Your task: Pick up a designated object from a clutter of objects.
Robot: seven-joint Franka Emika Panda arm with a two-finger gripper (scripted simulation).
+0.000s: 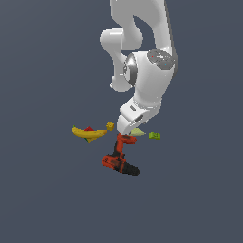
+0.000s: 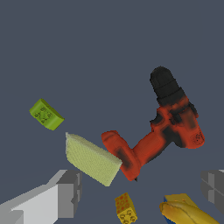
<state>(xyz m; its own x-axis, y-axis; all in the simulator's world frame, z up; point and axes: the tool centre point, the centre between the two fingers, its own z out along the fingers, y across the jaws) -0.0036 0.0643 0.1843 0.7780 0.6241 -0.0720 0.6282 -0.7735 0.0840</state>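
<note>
Lime-green cube (image 2: 46, 114) lies apart from slab (image 2: 91, 159); gripper (image 2: 142, 190) wide open, holding nothing.

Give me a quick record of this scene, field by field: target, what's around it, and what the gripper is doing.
target: lime-green block, lying apart from the other items
nearest item: pale green slab
beside the slab: red-and-black drill, lying on its side
other clutter: yellow cube, banana with a red piece at it
gripper: open, holding nothing, fingers either side of the yellow cube in the wrist view
target grasped: no
</note>
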